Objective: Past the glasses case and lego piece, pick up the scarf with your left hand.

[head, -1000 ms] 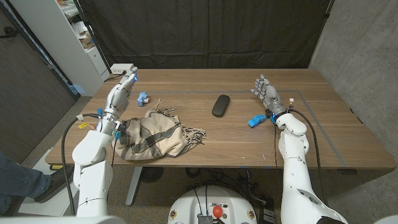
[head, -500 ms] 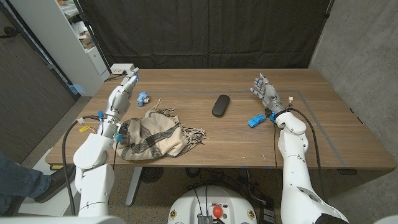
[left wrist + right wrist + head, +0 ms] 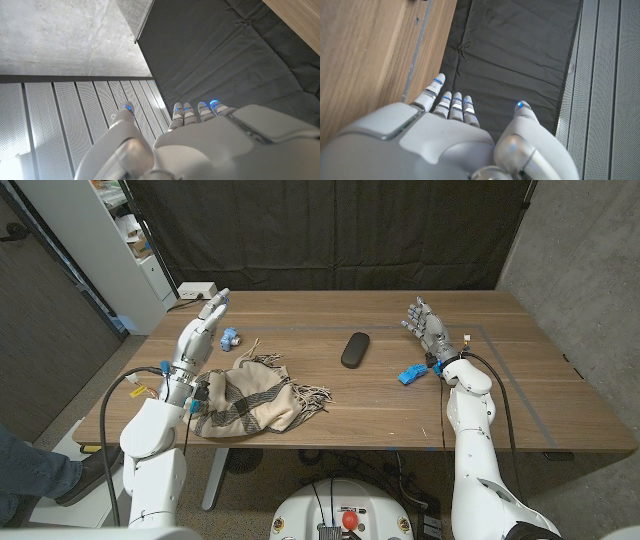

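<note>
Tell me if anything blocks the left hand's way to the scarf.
Nothing visible does. The left hand is raised and open at the table's far left, and the scarf lies below its forearm. The small blue piece sits beside the hand, not between them.

Fringed woven scarf (image 3: 245, 397), wooden table (image 3: 400, 405)

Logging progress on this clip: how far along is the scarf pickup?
Done: nothing visible yet. The scarf lies crumpled on the table, ungripped. In hand: the left hand is raised beyond the scarf, fingers apart, holding nothing. The right hand is open near the lego piece; the glasses case sits mid-table. Left: reach down, grip, lift.
</note>
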Controlling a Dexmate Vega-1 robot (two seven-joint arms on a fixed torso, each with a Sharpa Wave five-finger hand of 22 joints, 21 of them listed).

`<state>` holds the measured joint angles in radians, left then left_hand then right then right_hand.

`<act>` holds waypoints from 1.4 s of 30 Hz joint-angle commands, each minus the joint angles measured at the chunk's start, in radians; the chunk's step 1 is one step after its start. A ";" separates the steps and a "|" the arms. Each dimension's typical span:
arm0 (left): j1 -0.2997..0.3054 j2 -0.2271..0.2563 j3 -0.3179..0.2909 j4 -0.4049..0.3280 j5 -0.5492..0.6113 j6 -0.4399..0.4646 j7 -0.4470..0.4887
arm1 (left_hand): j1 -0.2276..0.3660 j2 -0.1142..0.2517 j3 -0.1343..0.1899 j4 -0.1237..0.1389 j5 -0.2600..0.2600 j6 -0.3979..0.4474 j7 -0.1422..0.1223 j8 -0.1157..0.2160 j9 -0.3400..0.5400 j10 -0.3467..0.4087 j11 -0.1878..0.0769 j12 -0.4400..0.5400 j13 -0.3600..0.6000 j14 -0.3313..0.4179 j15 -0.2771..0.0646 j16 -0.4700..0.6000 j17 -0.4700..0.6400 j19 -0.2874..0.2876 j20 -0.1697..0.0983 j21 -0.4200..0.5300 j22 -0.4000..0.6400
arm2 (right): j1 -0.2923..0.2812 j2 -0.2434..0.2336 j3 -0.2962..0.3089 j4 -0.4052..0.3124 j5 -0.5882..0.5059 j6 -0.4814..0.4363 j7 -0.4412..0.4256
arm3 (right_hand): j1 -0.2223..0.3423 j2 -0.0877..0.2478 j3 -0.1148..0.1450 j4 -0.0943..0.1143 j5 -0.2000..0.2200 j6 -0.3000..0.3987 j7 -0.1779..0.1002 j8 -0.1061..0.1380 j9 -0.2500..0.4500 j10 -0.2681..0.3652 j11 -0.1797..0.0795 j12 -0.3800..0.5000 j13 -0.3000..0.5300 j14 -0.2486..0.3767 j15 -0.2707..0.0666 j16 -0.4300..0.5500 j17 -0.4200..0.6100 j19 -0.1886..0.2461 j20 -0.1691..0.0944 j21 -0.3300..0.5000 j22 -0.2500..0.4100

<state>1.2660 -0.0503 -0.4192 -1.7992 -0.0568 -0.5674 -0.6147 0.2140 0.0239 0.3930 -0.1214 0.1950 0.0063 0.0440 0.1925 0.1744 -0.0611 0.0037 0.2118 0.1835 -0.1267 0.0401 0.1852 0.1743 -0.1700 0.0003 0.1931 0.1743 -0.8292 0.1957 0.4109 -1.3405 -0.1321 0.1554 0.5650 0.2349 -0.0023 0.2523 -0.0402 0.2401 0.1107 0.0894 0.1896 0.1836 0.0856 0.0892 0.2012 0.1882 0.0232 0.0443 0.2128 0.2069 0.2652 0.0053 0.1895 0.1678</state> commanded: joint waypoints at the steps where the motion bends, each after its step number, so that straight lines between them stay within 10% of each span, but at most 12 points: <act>1: 0.027 0.003 0.012 -0.008 0.009 -0.061 -0.007 | 0.008 0.001 0.004 -0.007 -0.001 0.010 0.002 0.003 0.003 0.003 0.000 0.003 0.006 0.010 0.000 0.004 0.003 -0.005 0.009 0.004 0.004 | 0.005 -0.002 -0.004 -0.001 -0.009 -0.013 0.000 | -0.002 0.008 0.000 -0.007 0.005 0.006 -0.003 0.006 0.004 0.003 0.002 -0.003 0.002 0.003 -0.001 -0.003 0.002 -0.003 -0.002 0.001 0.003; 17: 0.026 0.027 0.034 0.044 0.001 -0.131 -0.035 | 0.011 0.003 0.004 -0.009 -0.001 0.017 0.003 0.003 0.003 0.007 -0.002 0.003 0.006 0.014 0.000 0.005 0.003 -0.004 0.010 0.004 0.004 | 0.020 0.003 -0.001 0.027 -0.013 0.006 -0.015 | -0.003 0.009 -0.001 -0.009 0.005 0.009 -0.004 0.007 0.004 0.007 0.000 -0.003 0.002 0.004 -0.001 -0.003 0.002 -0.001 -0.001 0.003 0.003; 42: 0.072 0.007 0.018 -0.067 0.263 -0.138 0.095 | 0.025 0.008 0.009 -0.016 0.001 0.029 0.003 0.005 0.004 0.011 -0.006 0.002 0.006 0.018 -0.003 0.004 0.003 -0.007 0.017 0.002 0.003 | 0.026 -0.005 0.005 0.057 -0.012 0.027 -0.013 | -0.005 0.010 -0.003 -0.011 0.007 0.010 -0.005 0.007 0.004 0.007 -0.002 -0.004 0.002 0.005 -0.001 -0.004 0.003 -0.003 -0.003 0.002 0.003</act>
<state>1.3176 -0.0437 -0.3950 -1.8214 0.1272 -0.7090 -0.5591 0.2219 0.0318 0.3980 -0.1329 0.1950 0.0271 0.0408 0.1925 0.1744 -0.0559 -0.0018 0.2118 0.1835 -0.1096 0.0390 0.1852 0.1743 -0.1720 0.0093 0.1931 0.1743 -0.8037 0.1946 0.4118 -1.2940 -0.1460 0.1720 0.5499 0.2282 0.0045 0.2486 -0.0439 0.2401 0.1163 0.0839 0.1897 0.1836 0.0856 0.0892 0.2012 0.1881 0.0269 0.0408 0.2128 0.2068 0.2652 0.0053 0.1895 0.1679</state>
